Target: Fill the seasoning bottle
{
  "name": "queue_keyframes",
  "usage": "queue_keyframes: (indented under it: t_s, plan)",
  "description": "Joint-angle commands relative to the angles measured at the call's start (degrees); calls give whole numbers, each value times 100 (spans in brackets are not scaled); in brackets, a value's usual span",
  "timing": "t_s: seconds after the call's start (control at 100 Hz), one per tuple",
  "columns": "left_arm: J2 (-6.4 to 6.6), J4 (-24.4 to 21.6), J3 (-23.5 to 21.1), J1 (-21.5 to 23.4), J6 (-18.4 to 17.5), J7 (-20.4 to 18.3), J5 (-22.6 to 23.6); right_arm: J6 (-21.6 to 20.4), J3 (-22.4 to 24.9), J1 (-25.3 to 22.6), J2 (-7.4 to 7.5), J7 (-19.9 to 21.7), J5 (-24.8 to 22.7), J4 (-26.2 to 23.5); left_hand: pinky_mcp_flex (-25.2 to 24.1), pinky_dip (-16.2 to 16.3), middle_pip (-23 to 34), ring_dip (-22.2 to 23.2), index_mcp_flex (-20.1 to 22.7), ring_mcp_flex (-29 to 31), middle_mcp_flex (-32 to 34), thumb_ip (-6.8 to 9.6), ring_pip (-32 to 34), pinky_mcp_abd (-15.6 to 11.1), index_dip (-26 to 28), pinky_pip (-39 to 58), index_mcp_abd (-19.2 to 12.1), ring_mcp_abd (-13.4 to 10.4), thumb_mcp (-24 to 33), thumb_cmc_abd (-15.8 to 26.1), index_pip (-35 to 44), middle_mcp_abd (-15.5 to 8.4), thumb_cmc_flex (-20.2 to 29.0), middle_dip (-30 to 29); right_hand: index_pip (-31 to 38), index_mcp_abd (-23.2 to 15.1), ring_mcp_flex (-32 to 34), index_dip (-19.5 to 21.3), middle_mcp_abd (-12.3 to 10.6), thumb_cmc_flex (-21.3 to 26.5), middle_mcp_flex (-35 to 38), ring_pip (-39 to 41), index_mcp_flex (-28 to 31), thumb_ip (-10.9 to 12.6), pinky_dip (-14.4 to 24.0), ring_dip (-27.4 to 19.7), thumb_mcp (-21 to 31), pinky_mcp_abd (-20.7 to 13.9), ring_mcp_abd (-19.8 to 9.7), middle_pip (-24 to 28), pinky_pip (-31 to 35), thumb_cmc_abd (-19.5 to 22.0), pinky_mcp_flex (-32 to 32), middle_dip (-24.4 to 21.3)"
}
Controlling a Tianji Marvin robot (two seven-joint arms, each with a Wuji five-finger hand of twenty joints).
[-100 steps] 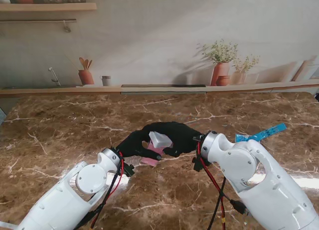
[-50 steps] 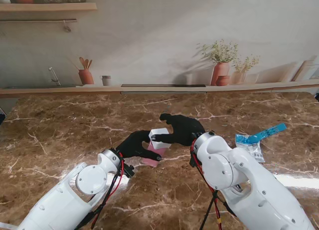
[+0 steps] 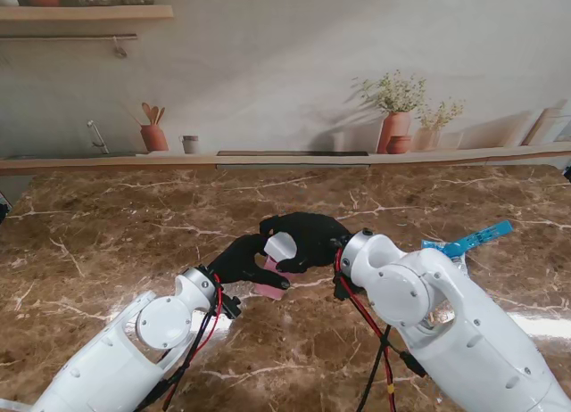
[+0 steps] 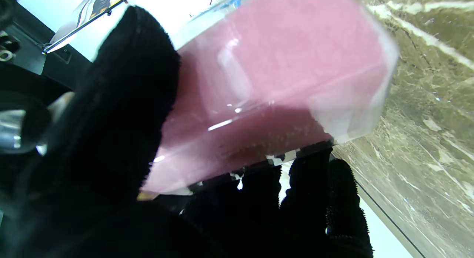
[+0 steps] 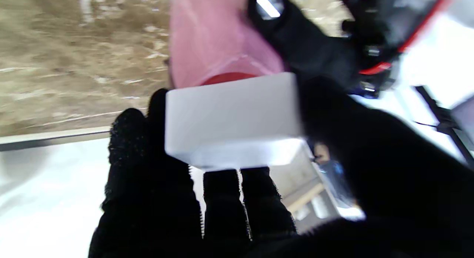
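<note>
A clear square seasoning bottle point(image 3: 270, 280) filled with pink grains is held above the middle of the marble table. My left hand point(image 3: 239, 259) in a black glove is shut around its body; in the left wrist view the pink bottle point(image 4: 274, 91) fills the frame, with my thumb and fingers point(image 4: 122, 113) on opposite sides. My right hand point(image 3: 308, 241) grips the white cap point(image 3: 280, 247) at the bottle's top. In the right wrist view the white cap point(image 5: 233, 121) sits between my fingers, with the pink bottle point(image 5: 211, 43) and a red ring beyond it.
A blue and white seasoning packet point(image 3: 464, 243) lies on the table to the right, partly behind my right arm. The marble table point(image 3: 107, 234) ends at a back ledge with plant pots point(image 3: 394, 131) and a utensil pot point(image 3: 153, 137).
My right hand twisted on the white cap: it swung away and to the right half a second ago, then came back over the bottle top. The left hand kept the bottle still.
</note>
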Motion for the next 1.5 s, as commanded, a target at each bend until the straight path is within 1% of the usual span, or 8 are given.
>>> queue_keyframes:
  t_s: [0.0,0.19,0.35,0.64,0.84,1.13,1.27,1.49]
  plan:
    - [-25,-62,9,4,-29,35,22,-314,62,-45,63,187,217,36,-114,69,775,-11,993,-136,312,101,58,-181,356,-126,-1408,-7,910,2074,1068,-615,749,294,-429,27,-1052,-258,-435,677,-548,-1752,-262,69,-386,-1135,1188,-642,-1309,-383,-1482,-240,-943,-293]
    - [-26,-81,-7,29,-28,59,30,-1076,335,-53,187,697,970,110,-106,77,771,-14,991,-137,319,104,57,-191,359,-114,-1412,-6,909,2074,1070,-620,761,288,-1770,-163,-3897,-754,6,474,-2102,-3501,-1372,122,-994,-2727,1046,-950,-1104,-2105,-3697,-463,-2763,-1633]
    - [-20,-109,-17,33,-26,49,42,-793,430,-294,54,56,699,13,-109,79,769,-19,996,-142,316,105,56,-197,361,-114,-1419,-19,904,2074,1074,-623,764,287,-1924,-43,-3979,-1552,144,-423,-2162,-3689,-1306,0,-1067,-2849,-1643,-834,-937,-2477,-3825,307,-2865,-1672]
    - [-8,-136,-18,24,-42,34,93,928,118,-400,-65,-386,-571,-357,-119,76,769,-30,1004,-132,332,106,55,-211,360,-122,-1426,-18,914,2059,1081,-628,758,279,-908,270,-456,-624,76,-3444,-447,-1820,-892,297,409,-1394,-2123,-413,-781,-1521,-1241,1983,-218,-1114]
    - [-7,-137,12,7,-56,20,88,1507,-242,-83,34,307,-940,-447,-122,70,766,-42,1001,-140,333,104,42,-221,362,-131,-1439,-29,925,2055,1080,-638,753,277,-435,128,846,-499,25,-3815,185,-159,-590,273,297,-336,-2251,-857,-1126,-929,679,2402,897,-538]
    - [3,-161,19,9,-54,-9,98,1711,-590,167,-18,46,-988,-228,-121,40,764,-58,979,-150,320,98,26,-337,389,-168,-1470,-39,923,2063,1101,-638,746,285,996,-426,1774,1062,-490,-1473,771,2254,39,391,563,429,-2487,-1802,-1824,1189,3054,1580,2231,984]
    - [3,-183,10,23,-23,-7,97,1438,-475,74,-8,50,-772,-292,-129,35,767,-64,972,-150,318,98,22,-312,390,-171,-1471,-39,924,2064,1103,-637,748,290,1013,-413,1550,958,-556,-423,705,1886,132,294,449,374,32,-1555,-1823,1152,2569,831,1939,772]
    - [2,-203,11,38,-10,-4,92,798,-211,-130,-5,-34,-356,-349,-140,35,763,-67,955,-161,304,97,20,-290,393,-173,-1480,-45,918,2076,1103,-643,747,290,985,-408,1017,720,-643,1174,498,317,178,-589,-13,333,732,-756,-1487,1028,714,-213,1213,587]
